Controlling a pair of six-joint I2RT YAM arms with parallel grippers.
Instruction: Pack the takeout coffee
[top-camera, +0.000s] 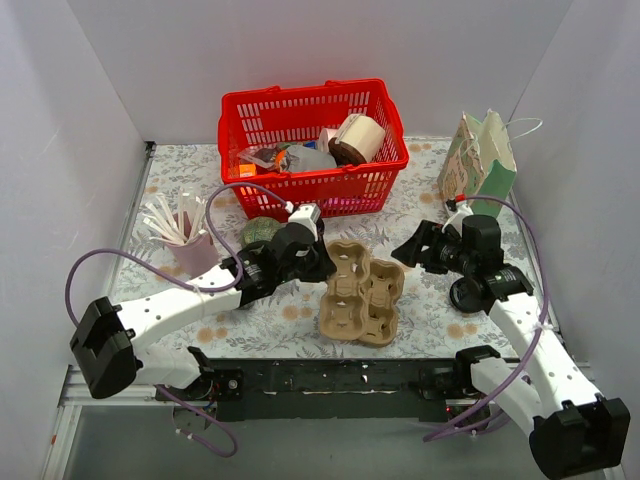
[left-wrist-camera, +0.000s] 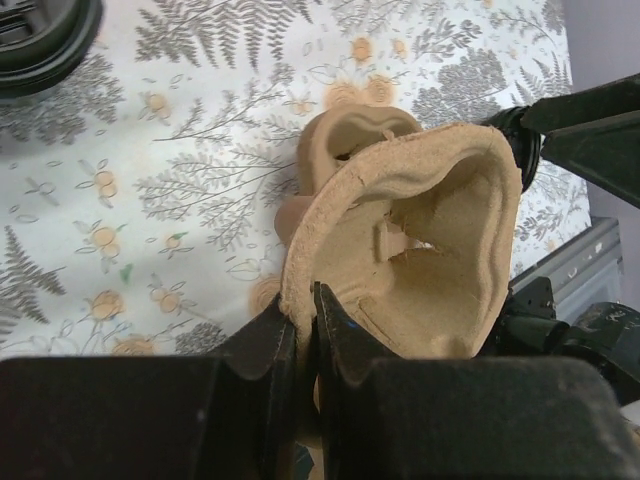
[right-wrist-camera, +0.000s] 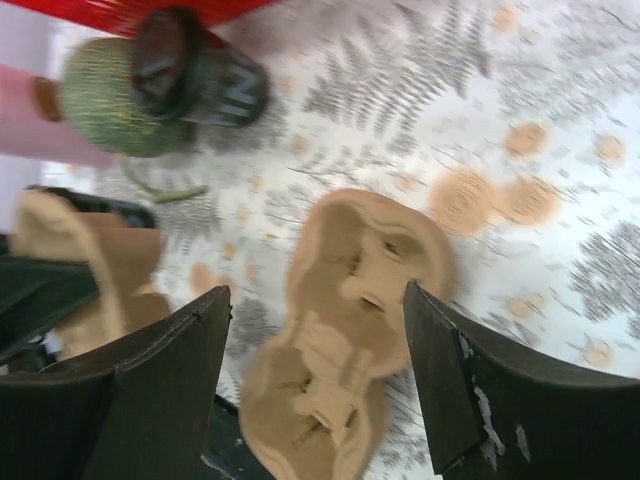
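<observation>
Two brown pulp cup carriers are mid-table, the right one lying on it, the left one held up off it. My left gripper (top-camera: 318, 262) (left-wrist-camera: 305, 310) is shut on the rim of the left carrier (top-camera: 340, 285) (left-wrist-camera: 420, 260), pinching its wall. My right gripper (top-camera: 408, 250) (right-wrist-camera: 318, 295) hangs open over the right carrier (top-camera: 382, 300) (right-wrist-camera: 350, 330), touching nothing. A coffee cup with a cream lid (top-camera: 358, 138) lies in the red basket (top-camera: 300, 100). A round green thing with a stem lies near the basket, beside a dark container with a black lid (top-camera: 262, 232) (right-wrist-camera: 160, 90).
A pink cup of stirrers (top-camera: 188, 245) stands at the left. A green paper bag (top-camera: 480, 155) stands at the back right. A black lid (top-camera: 468, 293) (left-wrist-camera: 40, 40) lies under the right arm. White walls enclose the table.
</observation>
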